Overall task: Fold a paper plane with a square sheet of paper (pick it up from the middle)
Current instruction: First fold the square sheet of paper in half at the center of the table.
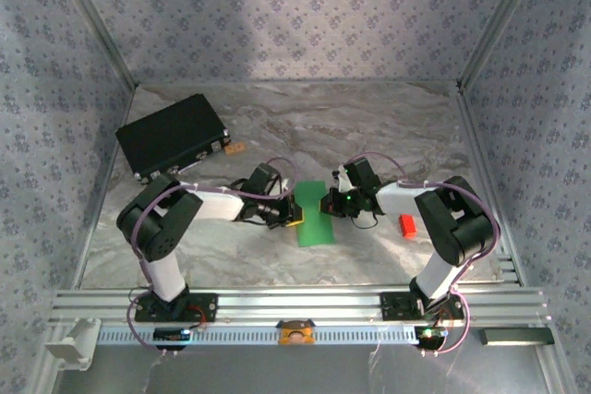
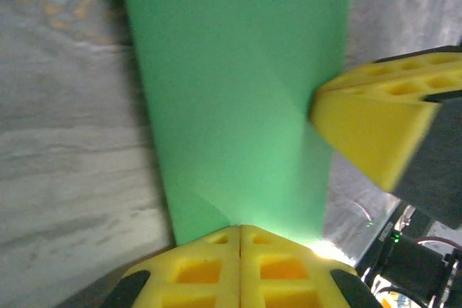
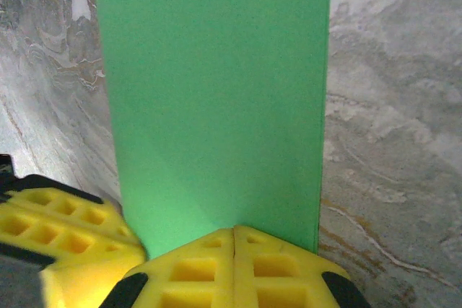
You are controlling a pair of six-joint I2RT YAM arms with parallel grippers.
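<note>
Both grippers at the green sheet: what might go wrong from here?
Left gripper and right gripper, both shut, meet opposite edges of the thin bright green paper sheet: dragging might crumple or tear it. Their yellow fingertips, close together, may collide. The small red block lies beside the right arm.

Left arm (image 1: 205, 202) and right arm (image 1: 406, 196) both reach inward, wrists meeting around mid-table (image 1: 388, 126). Left gripper (image 2: 240, 239): jaws pressed together, angled down. Right gripper (image 3: 234, 239): same, just beside it.
</note>
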